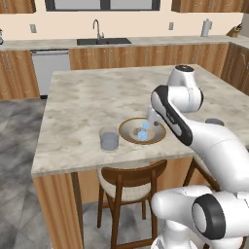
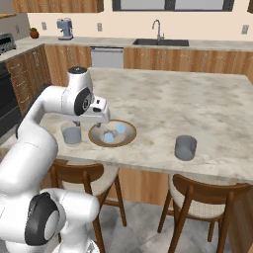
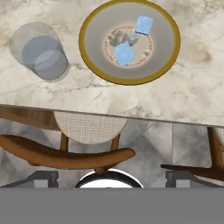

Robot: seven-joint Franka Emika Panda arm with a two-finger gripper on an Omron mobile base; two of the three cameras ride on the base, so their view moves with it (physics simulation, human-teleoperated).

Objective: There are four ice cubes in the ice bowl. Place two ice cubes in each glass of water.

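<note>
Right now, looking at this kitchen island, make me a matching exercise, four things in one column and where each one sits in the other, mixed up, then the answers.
Things:
1. light-blue translucent ice cubes
2. wide shallow wooden-rimmed bowl
3. clear grey-blue glass tumbler next to the bowl
4. second clear grey-blue glass tumbler

Places:
A. on the marble counter, close to the bowl's side
B. standing alone farther along the counter, above the other chair
C. inside the bowl
D. near the counter's front edge, above a wooden chair

Pairs: 1-C, 2-D, 3-A, 4-B
</note>
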